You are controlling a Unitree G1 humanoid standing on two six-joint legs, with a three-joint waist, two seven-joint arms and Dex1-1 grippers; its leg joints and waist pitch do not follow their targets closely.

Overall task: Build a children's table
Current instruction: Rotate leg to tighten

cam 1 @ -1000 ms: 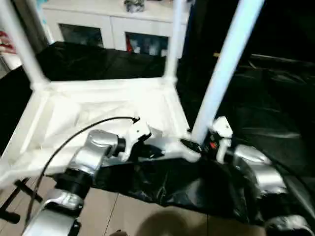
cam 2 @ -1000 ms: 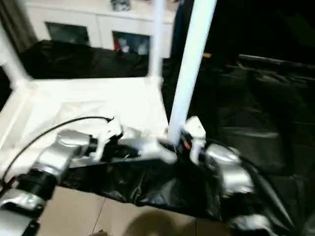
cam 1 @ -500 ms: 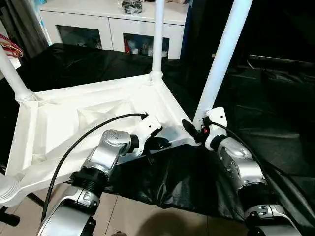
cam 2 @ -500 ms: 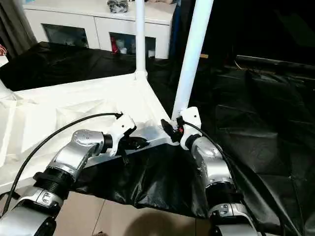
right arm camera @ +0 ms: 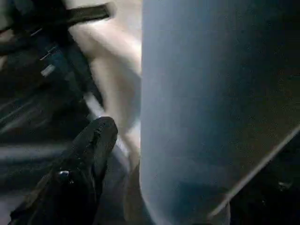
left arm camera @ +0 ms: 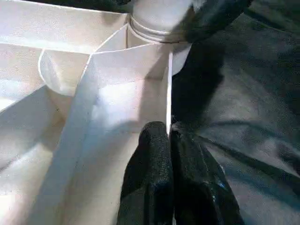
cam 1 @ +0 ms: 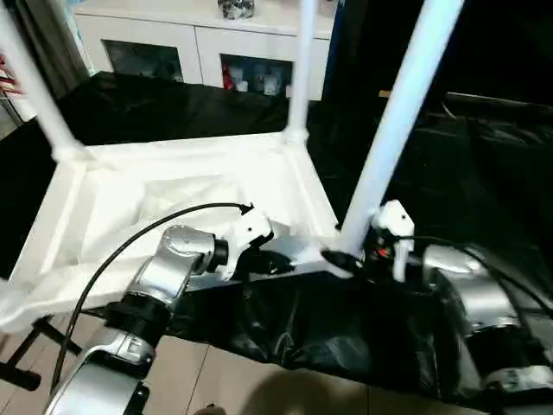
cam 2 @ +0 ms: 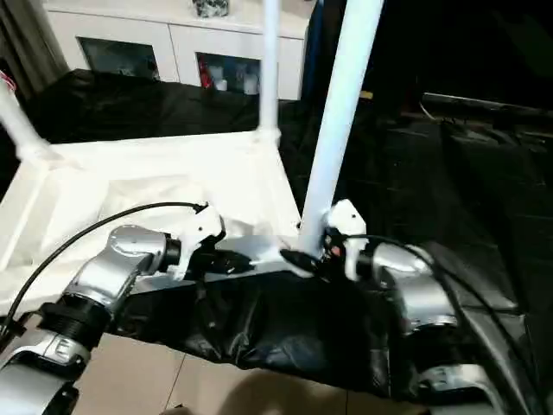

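Upturned children's table [cam 1: 173, 186] lies on black-covered work table [cam 1: 467, 173].

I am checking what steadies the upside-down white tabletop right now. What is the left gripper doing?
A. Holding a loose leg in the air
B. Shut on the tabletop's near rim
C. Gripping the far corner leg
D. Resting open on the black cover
B: in the left wrist view the left gripper has its two black fingers pressed together on the thin rim wall of the tabletop, near the corner socket.

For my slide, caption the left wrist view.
Left hand pinching the upturned children's table's rim beside a corner socket holding a leg.
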